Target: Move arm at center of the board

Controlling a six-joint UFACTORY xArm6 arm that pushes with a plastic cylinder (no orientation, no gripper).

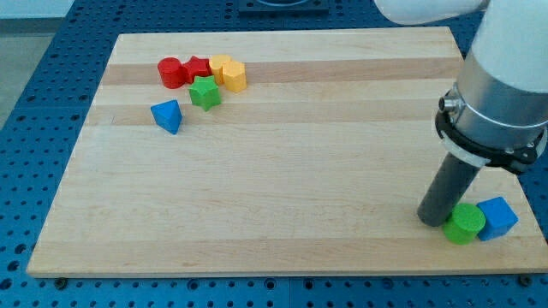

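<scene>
My tip [432, 221] rests on the wooden board [282, 171] near its bottom right corner. It sits just left of a green cylinder [463, 225], close to or touching it. A blue cube [497, 217] lies right of the green cylinder. At the view's top left is a cluster: a red cylinder [171, 72], a red star [198, 68], a yellow block [220, 67], a yellow hexagon [234, 76] and a green star [205, 92]. A blue triangle [168, 115] lies just below and left of the cluster.
The arm's white and grey body [501, 77] hangs over the board's right edge. A blue perforated table [34, 128] surrounds the board on all sides.
</scene>
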